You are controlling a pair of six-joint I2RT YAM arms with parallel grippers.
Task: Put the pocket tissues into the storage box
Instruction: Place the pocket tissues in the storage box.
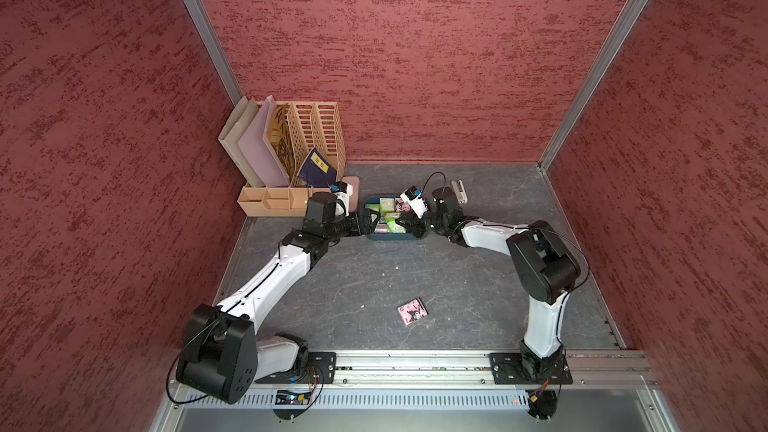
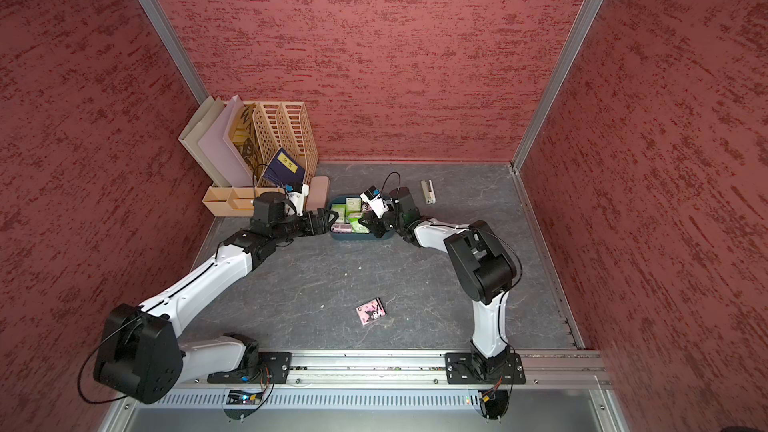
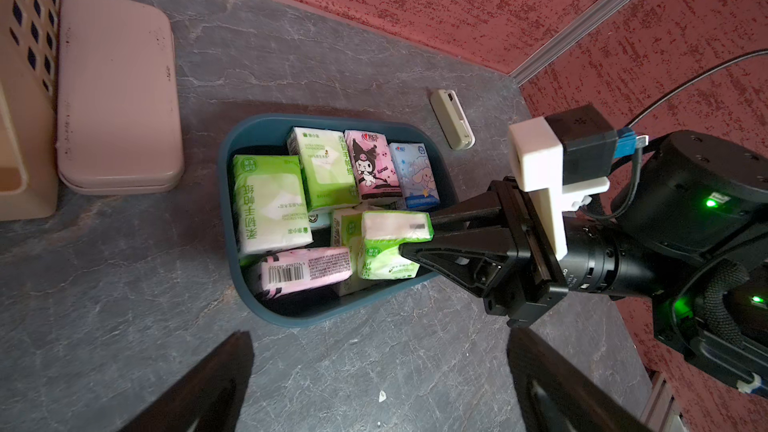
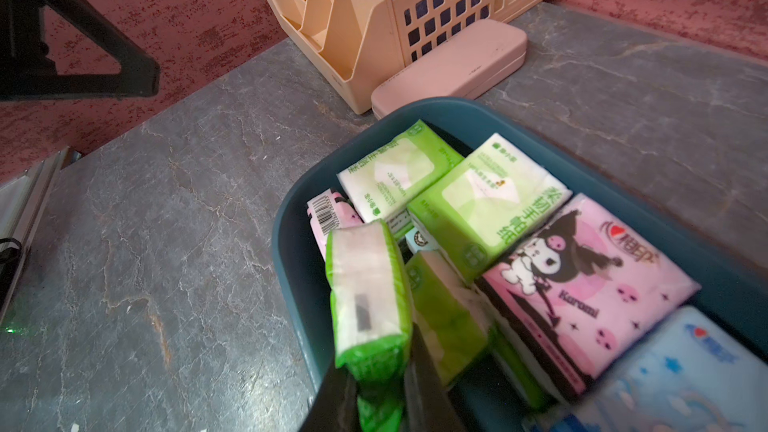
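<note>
One pink packet [image 1: 412, 312] loose, lower centre; blue box [image 1: 386, 238] mid-frame.
Right gripper [image 3: 415, 238] pinches green packet [image 3: 386, 253] over box; left gripper [image 1: 370, 222] spread wide.

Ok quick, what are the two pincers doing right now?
Left pincer: open, holding nothing.
Right pincer: closed on a green tissue packet over the storage box.

Rough-textured red wall panels [image 1: 415, 56] enclosing the cell at nine, twelve and three o'clock, dark grey veined stone-look floor [image 1: 374, 276] lying evenly lit
</note>
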